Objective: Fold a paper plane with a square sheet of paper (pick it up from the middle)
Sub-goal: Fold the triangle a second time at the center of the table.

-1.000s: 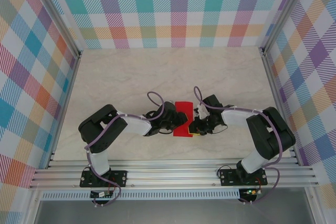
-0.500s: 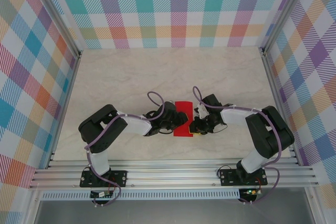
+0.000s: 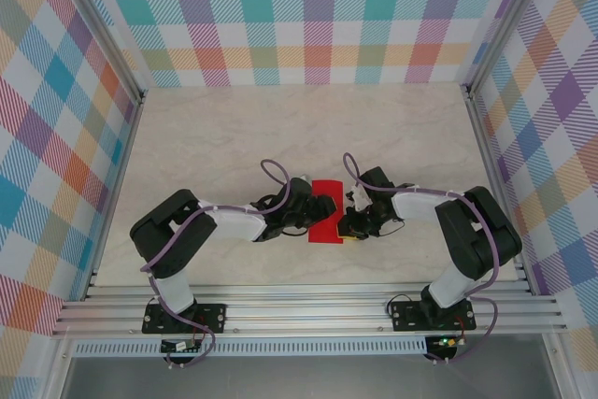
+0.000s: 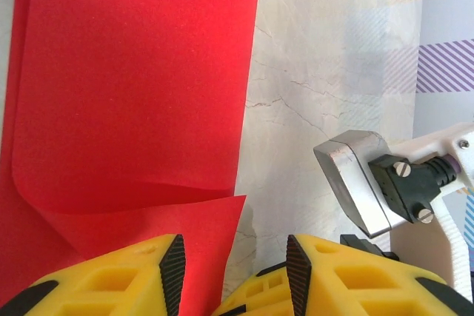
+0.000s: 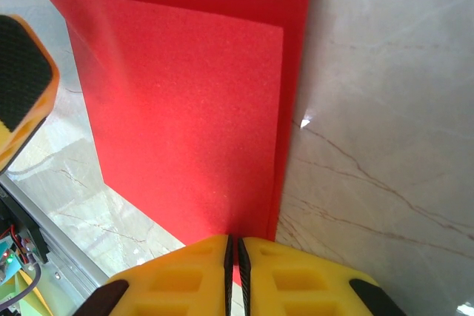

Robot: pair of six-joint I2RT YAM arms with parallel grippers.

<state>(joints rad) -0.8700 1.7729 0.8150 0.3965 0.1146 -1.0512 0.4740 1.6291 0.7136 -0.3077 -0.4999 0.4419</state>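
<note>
Paper plane (image 3: 326,214) is not a dart yet: red sheet folded into a narrow strip, flat on the desk (image 3: 234,128) near the middle, between the two arms. Left wrist view shows one big flap (image 4: 126,86) doubled over with a rounded, unpressed bend, plus a lower layer poking out under it.

Right hand (image 5: 235,257) is clenched on the paper's near edge, fingers pinched together with the red layers between them, pinning that side. Left hand (image 4: 235,271) is released, jaws standing apart over the lower flap's edge, gripping nothing.

Step, my read: mid-fold, one side anchored while the other hand sets up to work a flap. Task looks roughly at an early-to-middle stage; no pointed nose visible.

Next move likely needs the left hand to close on the loose edge or press the soft bend flat, keeping edges aligned while the right keeps its hold so the sheet doesn't slide.
</note>
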